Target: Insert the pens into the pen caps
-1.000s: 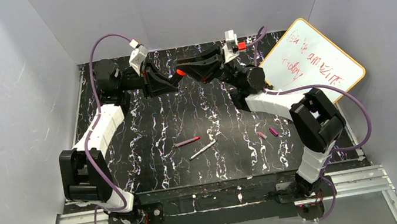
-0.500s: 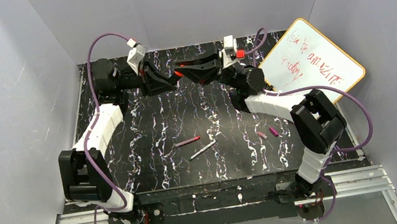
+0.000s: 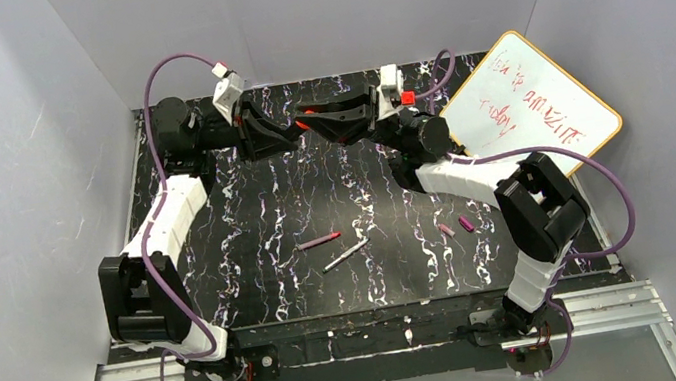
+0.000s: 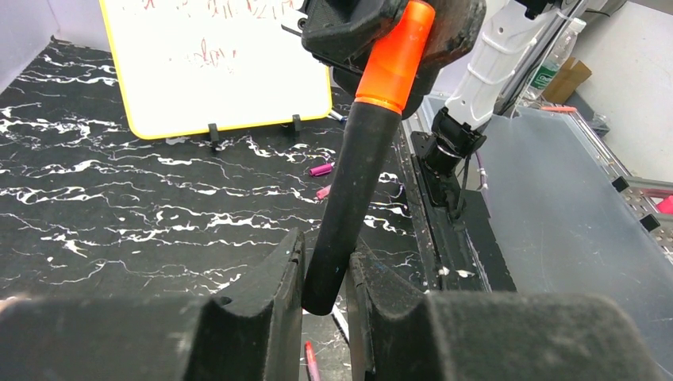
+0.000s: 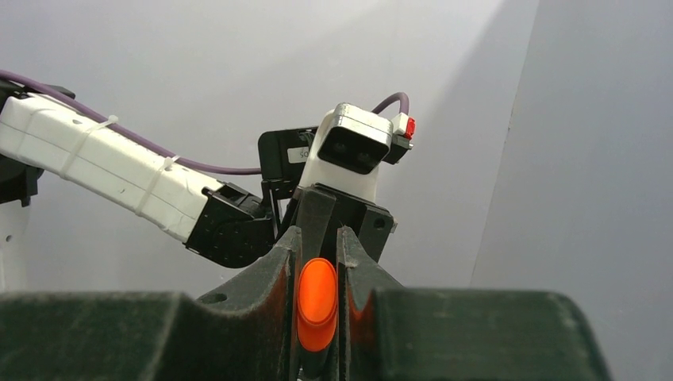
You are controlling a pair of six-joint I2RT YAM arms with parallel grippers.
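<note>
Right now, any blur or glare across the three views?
Top external: evenly lit, sharp, no glare on the whiteboard. Left wrist: near fingers soft, black pen crisp, whiteboard bright, its writing faint. Right wrist: foreground fingers blurred, orange cap clear.

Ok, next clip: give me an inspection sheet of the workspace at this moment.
Surface: black marbled table.
Job's things: black pen with its end in orange cap, held in mid-air; magenta pen, white-grey pen, pinkish cap, purple cap lying on the table.
Clutter: whiteboard with red writing, far right.
Grippers: left gripper shut on black pen; right gripper shut on orange cap.
Cables: purple cables loop along both arms.
Surroundings: plain grey walls.
</note>
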